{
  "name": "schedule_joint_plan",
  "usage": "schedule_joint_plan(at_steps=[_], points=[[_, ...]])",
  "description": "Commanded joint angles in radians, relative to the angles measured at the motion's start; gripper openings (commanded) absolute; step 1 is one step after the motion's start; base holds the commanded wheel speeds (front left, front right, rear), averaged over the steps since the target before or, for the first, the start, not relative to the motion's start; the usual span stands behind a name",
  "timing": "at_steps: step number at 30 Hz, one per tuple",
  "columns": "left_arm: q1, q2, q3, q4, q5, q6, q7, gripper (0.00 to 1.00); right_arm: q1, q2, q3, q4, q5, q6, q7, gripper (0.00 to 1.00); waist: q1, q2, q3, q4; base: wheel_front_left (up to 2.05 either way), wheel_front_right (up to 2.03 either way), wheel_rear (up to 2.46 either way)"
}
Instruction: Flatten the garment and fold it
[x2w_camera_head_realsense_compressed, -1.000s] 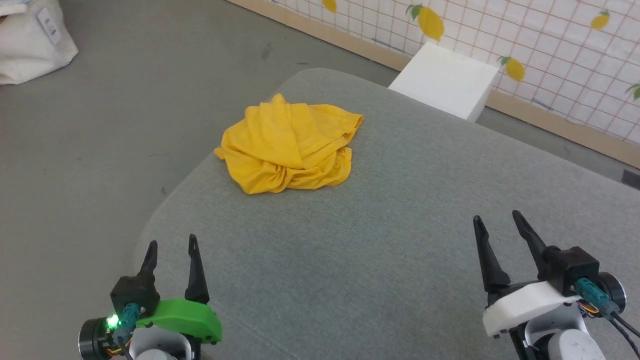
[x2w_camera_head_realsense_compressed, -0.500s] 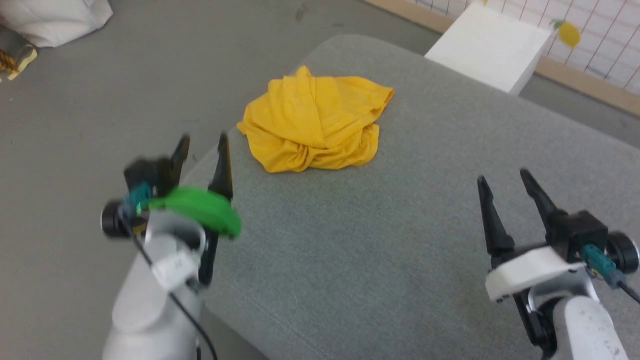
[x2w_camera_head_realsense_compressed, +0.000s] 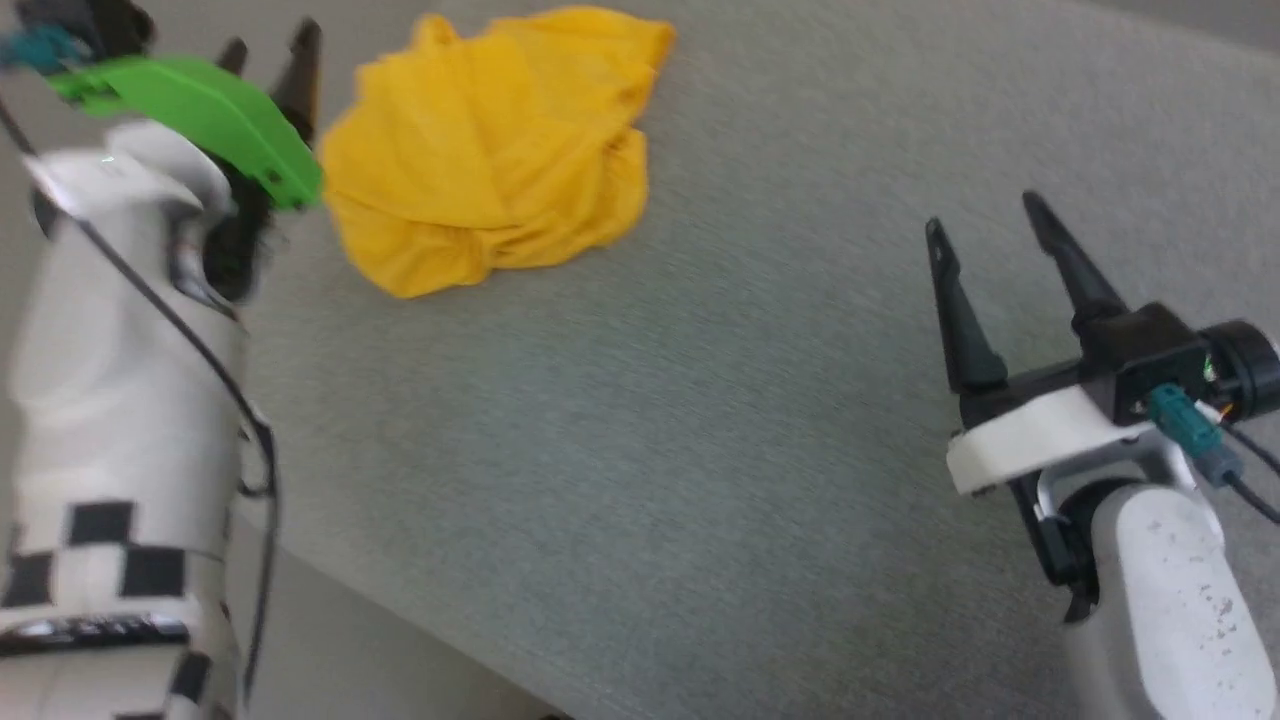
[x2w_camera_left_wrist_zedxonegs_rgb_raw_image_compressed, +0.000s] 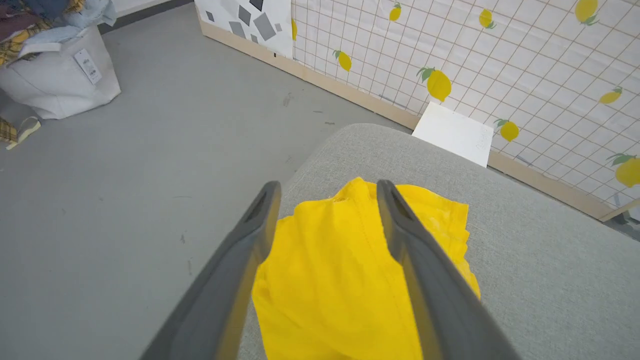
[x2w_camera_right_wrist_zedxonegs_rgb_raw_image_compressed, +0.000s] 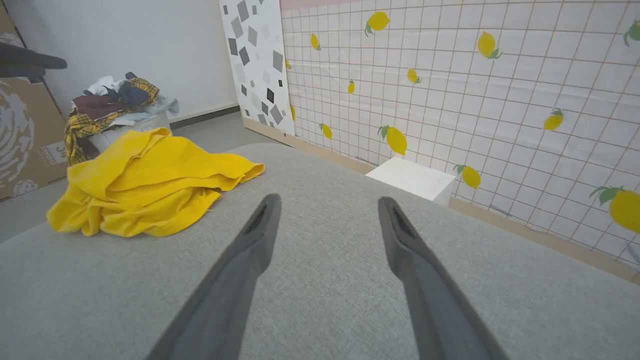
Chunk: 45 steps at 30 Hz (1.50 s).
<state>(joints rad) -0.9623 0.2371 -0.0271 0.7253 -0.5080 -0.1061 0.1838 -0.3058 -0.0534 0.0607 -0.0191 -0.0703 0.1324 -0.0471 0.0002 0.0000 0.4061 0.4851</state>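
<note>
The garment (x2w_camera_head_realsense_compressed: 490, 150) is a crumpled mustard-yellow heap near the far left corner of the grey cushioned surface (x2w_camera_head_realsense_compressed: 700, 400); only plain yellow cloth shows. My left gripper (x2w_camera_head_realsense_compressed: 270, 45) is raised at the top left of the head view, just left of the heap, and open. In the left wrist view its fingers (x2w_camera_left_wrist_zedxonegs_rgb_raw_image_compressed: 250, 235) hang above the garment (x2w_camera_left_wrist_zedxonegs_rgb_raw_image_compressed: 340, 280) with nothing between them. My right gripper (x2w_camera_head_realsense_compressed: 985, 215) stands open over bare surface at the right, well away from the garment (x2w_camera_right_wrist_zedxonegs_rgb_raw_image_compressed: 145, 185).
A white block (x2w_camera_left_wrist_zedxonegs_rgb_raw_image_compressed: 455, 132) stands on the floor by the lemon-print wall (x2w_camera_right_wrist_zedxonegs_rgb_raw_image_compressed: 475, 90). A white bag of clothes (x2w_camera_left_wrist_zedxonegs_rgb_raw_image_compressed: 55, 75) and a cardboard box (x2w_camera_right_wrist_zedxonegs_rgb_raw_image_compressed: 25, 135) sit on the grey floor (x2w_camera_left_wrist_zedxonegs_rgb_raw_image_compressed: 150, 150) past the surface's left edge.
The head view has swung down and right. My left arm has risen and reached forward to beside the garment, still open. The right gripper has shifted and come down a little.
</note>
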Motion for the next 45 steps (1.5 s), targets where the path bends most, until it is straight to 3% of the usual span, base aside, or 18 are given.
schedule_joint_plan(at_steps=[1,7,17,18,20,21,24,25,26,32,37,45], points=[[-0.029,0.018,0.016,0.012,-0.032,-0.006,0.034,1.0,-0.023,-0.004,0.004,-0.008,-0.005,-0.002,-0.002,1.0,-0.0002,0.0,0.206,-0.194,0.0,0.0,0.0],[-0.074,0.085,0.081,0.025,-0.12,0.004,0.203,1.0,-0.053,-0.002,0.002,-0.009,0.005,-0.002,-0.027,1.0,-0.0002,0.0,0.28,-0.266,0.0,0.0,0.0],[0.047,0.107,0.069,0.038,-0.155,0.126,0.525,1.0,-0.068,0.002,-0.001,0.055,0.037,-0.002,-0.083,1.0,-0.0002,0.0,0.256,-0.31,0.0,0.0,0.0],[0.064,0.11,0.063,0.033,-0.156,0.134,0.562,0.53,-0.07,0.003,0.001,0.064,0.045,-0.002,-0.089,1.0,-0.0002,0.0,0.244,-0.312,0.0,0.0,0.0],[0.092,0.118,0.054,0.008,-0.157,0.135,0.603,0.08,-0.071,0.003,0.001,0.082,0.059,-0.002,-0.101,1.0,-0.0002,0.0,0.214,-0.316,0.0,0.0,0.0],[0.101,0.126,0.052,-0.011,-0.153,0.133,0.601,0.0,-0.07,0.003,0.0,0.091,0.064,-0.002,-0.107,1.0,-0.0002,0.0,0.198,-0.316,0.0,0.0,0.0],[0.123,0.17,0.048,-0.098,-0.1,0.131,0.491,0.0,-0.059,0.003,-0.005,0.122,0.082,-0.002,-0.124,1.0,-0.0002,0.0,0.13,-0.32,0.0,0.0,0.0],[0.126,0.211,0.044,-0.166,-0.026,0.139,0.322,0.0,-0.031,0.003,-0.013,0.153,0.105,-0.002,-0.14,1.0,-0.0002,0.0,0.045,-0.326,0.0,0.0,0.0],[0.12,0.22,0.044,-0.191,0.004,0.147,0.247,0.0,-0.018,0.003,-0.017,0.165,0.118,-0.002,-0.147,1.0,-0.0002,0.0,0.009,-0.33,0.0,0.0,0.0],[0.065,0.213,0.002,-0.279,0.102,0.134,-0.041,0.0,0.06,0.003,-0.044,0.216,0.174,-0.002,-0.171,1.0,-0.0002,0.0,-0.172,-0.368,0.0,0.0,0.0],[0.0,0.16,-0.081,-0.336,0.161,0.104,-0.172,0.0,0.106,0.003,-0.066,0.224,0.191,-0.002,-0.176,1.0,-0.0002,0.0,-0.26,-0.42,0.0,0.0,0.0],[-0.057,-0.007,-0.216,-0.372,0.161,0.05,-0.252,0.0,0.149,0.003,-0.085,0.214,0.215,-0.002,-0.172,1.0,-0.0002,0.0,-0.307,-0.525,0.0,0.0,0.0]])
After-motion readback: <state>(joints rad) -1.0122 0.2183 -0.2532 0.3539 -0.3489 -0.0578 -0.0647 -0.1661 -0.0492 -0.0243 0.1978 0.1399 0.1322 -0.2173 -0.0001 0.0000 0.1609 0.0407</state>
